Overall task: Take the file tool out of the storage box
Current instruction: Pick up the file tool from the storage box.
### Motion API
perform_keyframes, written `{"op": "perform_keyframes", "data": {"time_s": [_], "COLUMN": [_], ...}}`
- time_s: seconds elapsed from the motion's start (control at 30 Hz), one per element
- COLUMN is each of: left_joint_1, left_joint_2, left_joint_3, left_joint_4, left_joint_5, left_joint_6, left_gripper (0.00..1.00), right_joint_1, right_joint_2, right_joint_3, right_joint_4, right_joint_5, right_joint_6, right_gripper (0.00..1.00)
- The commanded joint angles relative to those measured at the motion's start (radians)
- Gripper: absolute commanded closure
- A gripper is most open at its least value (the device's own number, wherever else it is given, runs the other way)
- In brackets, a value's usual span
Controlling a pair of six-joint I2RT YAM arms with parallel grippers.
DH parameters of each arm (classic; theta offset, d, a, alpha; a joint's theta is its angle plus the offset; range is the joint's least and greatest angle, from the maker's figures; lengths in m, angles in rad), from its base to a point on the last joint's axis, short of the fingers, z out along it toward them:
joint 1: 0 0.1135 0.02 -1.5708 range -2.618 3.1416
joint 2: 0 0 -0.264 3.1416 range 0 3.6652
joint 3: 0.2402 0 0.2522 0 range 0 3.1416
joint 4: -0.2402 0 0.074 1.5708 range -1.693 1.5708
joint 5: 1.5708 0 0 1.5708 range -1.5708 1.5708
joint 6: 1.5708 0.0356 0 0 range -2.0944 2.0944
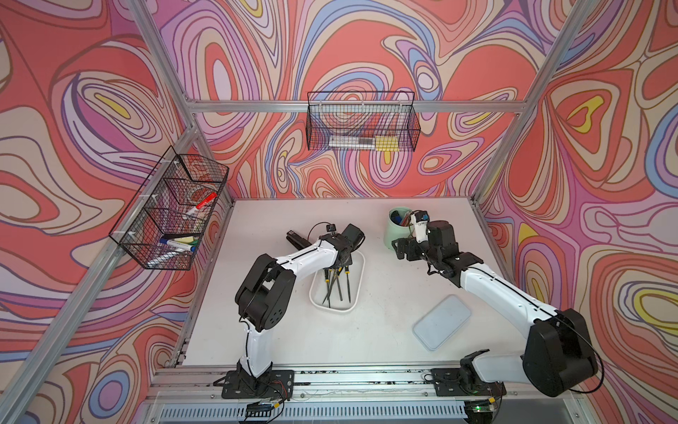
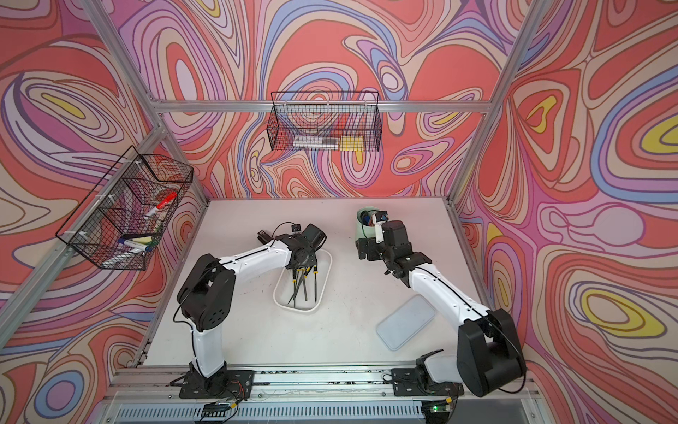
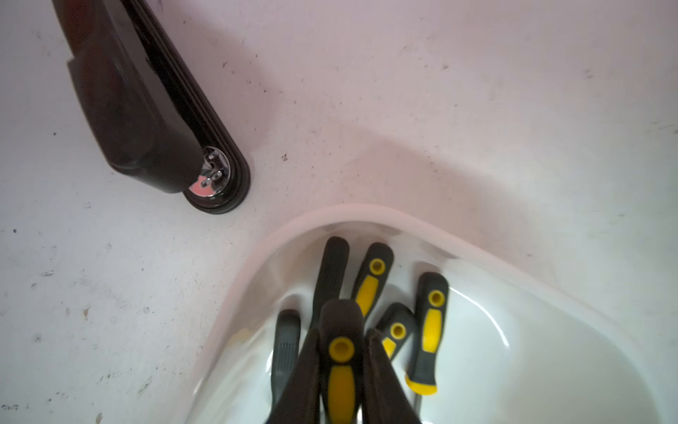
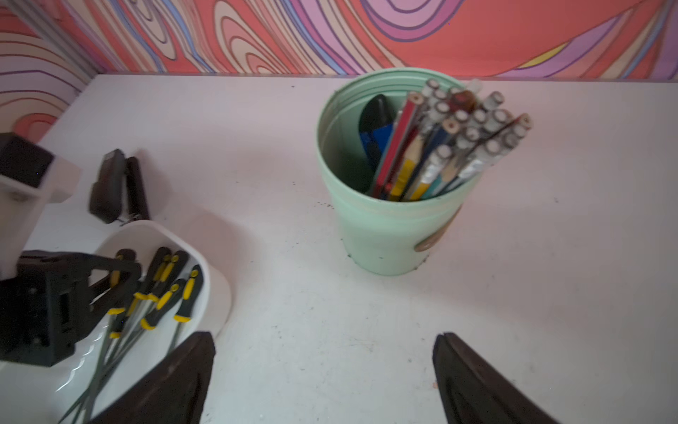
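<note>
The storage box (image 1: 332,310) is a shallow white tub in the middle of the table, seen in both top views (image 2: 293,309). Several file tools (image 1: 338,288) with black-and-yellow handles lie in it. My left gripper (image 3: 342,331) reaches down into the box's far end, shut on one file tool's handle (image 3: 341,381). That handle stands closer to the wrist camera than the other handles (image 3: 431,323). My right gripper (image 4: 324,341) is open over bare table with nothing between its fingers. It hovers to the right of the box (image 4: 176,229), in front of a green cup.
A mint-green cup (image 1: 398,229) full of pencils stands at the back right. A black stapler (image 3: 146,110) lies just behind the box. The pale-blue lid (image 1: 442,323) lies at the front right. Black wire baskets hang on the left wall (image 1: 172,209) and back wall (image 1: 363,123).
</note>
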Motion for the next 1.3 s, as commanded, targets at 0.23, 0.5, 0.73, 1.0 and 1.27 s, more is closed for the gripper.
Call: {"op": "perform_keyframes", "data": {"time_s": [0.23,0.5,0.73,1.0,1.27], "left_joint_1": [0.008,0.020,0.044,0.052,0.054], "left_joint_2": [-0.233,-0.295,-0.311,-0.319,-0.327], "left_joint_3": [-0.106,-0.147,-0.148,-0.151,-0.157], "left_joint_4": [0.206,0.288,0.343,0.375,0.381], "left_joint_5": [0.129,0.221,0.301,0.345,0.352], "left_joint_6": [0.092,0.062,0.016,-0.021,-0.028], "left_gripper": [0.90,0.90,0.89,0.90,0.90], "right_joint_1": [0.016,0.057,0.095,0.148,0.167], "right_joint_2": [-0.012,0.025,0.079,0.153,0.177], "right_joint_3": [-0.074,-0.140,-0.154,-0.132,-0.109], "right_joint_4": [0.113,0.306,0.393,0.437,0.424], "right_joint_5": [-0.599,-0.749,-0.755,-0.722,-0.678], "right_joint_6": [0.251,0.395,0.440,0.451,0.442], "right_gripper": [0.14,0.26,0.44,0.57,0.70]}}
